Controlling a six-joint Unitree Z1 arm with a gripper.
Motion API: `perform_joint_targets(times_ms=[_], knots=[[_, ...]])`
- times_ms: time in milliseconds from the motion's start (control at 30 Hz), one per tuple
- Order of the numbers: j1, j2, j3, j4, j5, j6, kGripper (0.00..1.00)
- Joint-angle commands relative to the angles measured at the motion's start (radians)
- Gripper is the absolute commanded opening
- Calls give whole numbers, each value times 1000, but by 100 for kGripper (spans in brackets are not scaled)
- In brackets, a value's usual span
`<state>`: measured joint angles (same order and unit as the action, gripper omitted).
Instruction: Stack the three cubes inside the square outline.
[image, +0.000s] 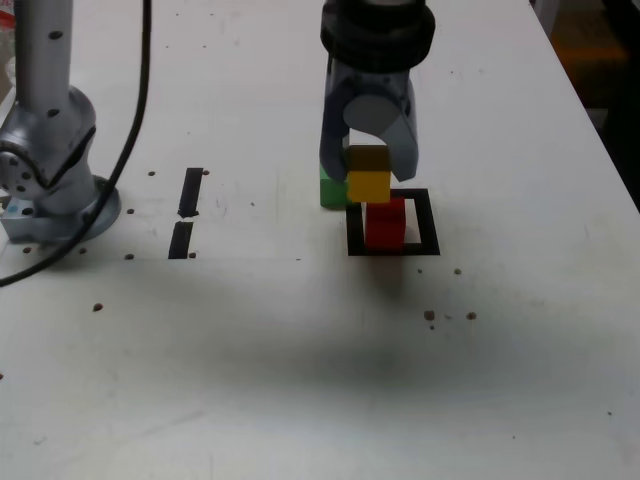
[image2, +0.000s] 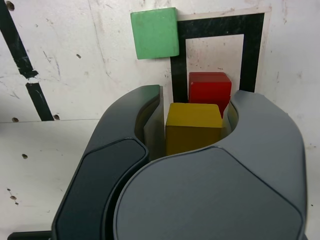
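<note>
Yellow cube (image: 368, 185) sits clenched in the pincer (image: 369, 165), held just above the red cube (image: 385, 223) inside the outline (image: 428, 222); green cube (image: 331, 188) rests on the bench (image: 300, 350) beside the outline.

Green cube (image2: 155, 33), yellow cube (image2: 193, 127), red cube (image2: 210, 91), black-taped square outline (image2: 254, 51) with white interior.

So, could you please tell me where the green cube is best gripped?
Grip the green cube from above, across two opposite flat sides. It sits flat beside the square outline, its corner over the tape. Choose the pair that keeps the tool clear of the red cube.
</note>
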<state>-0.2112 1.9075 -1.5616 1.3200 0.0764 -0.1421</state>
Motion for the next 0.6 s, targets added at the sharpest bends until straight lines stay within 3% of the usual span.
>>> perform_joint_targets(times_ms=[0,400,567], knots=[[-5,15,3,-16,-5,-5,13],[-5,40,35,-65,4,-5,15],[-5,41,41,-77,4,-5,24]])
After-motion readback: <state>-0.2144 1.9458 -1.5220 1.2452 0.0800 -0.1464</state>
